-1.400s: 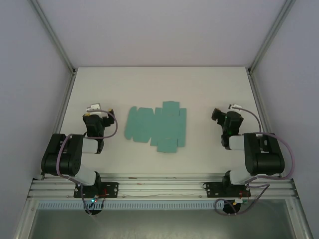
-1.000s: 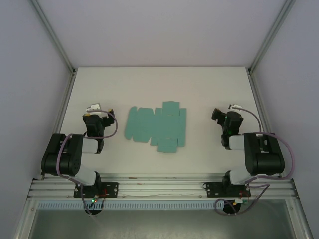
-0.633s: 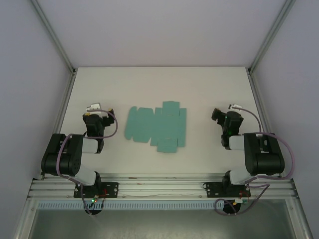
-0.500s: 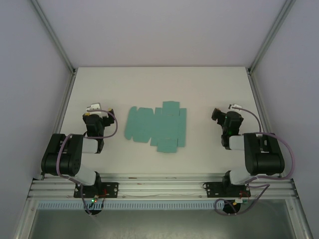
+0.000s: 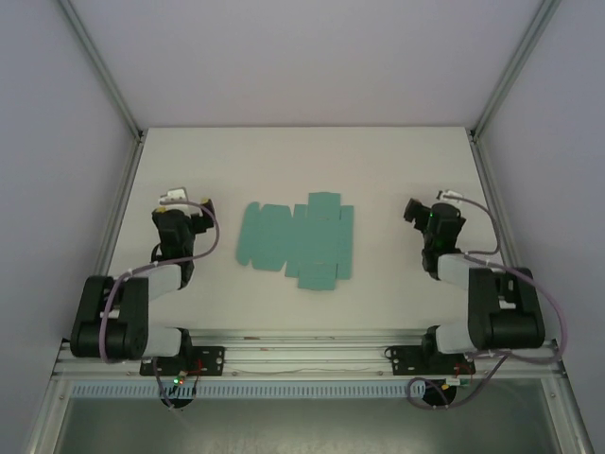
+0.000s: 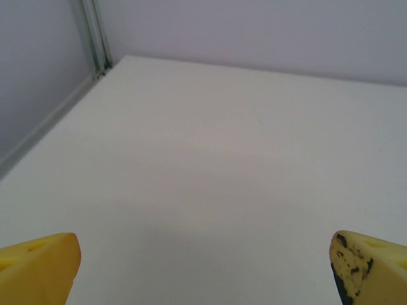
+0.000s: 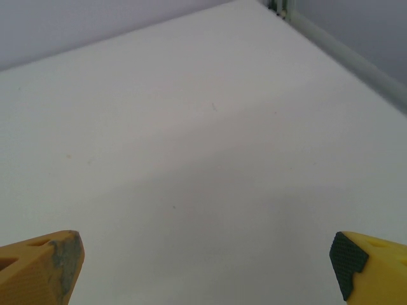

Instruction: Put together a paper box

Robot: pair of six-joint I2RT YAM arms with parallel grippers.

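A broad white table [image 5: 302, 161] spreads out ahead of me. On it lies the box [image 5: 298, 238], not yet folded: one flat teal card sheet, die-cut and creased, with its flaps spread out on the surface. It sits between my two grippers, to the right of my left gripper [image 5: 186, 210] and to the left of my right gripper [image 5: 421, 214], well apart from both and touching neither. That middle spot looks chosen so that either arm can reach the sheet and the two can share the folding. Both grippers are released, jaws spread wide, grasping nothing, which suits an approach to a thin sheet. Each hangs low over bare table and points toward the far wall, not inward at the card. In each wrist view the yellow fingers [image 6: 38, 267] show at the bottom corners with plain white table between them. By my judgement the assembly has not begun, since no panel stands up and no flap is tucked. The next move calls for turning inward toward the sheet, and flat card may be hard to lift without catching an edge or a flap.
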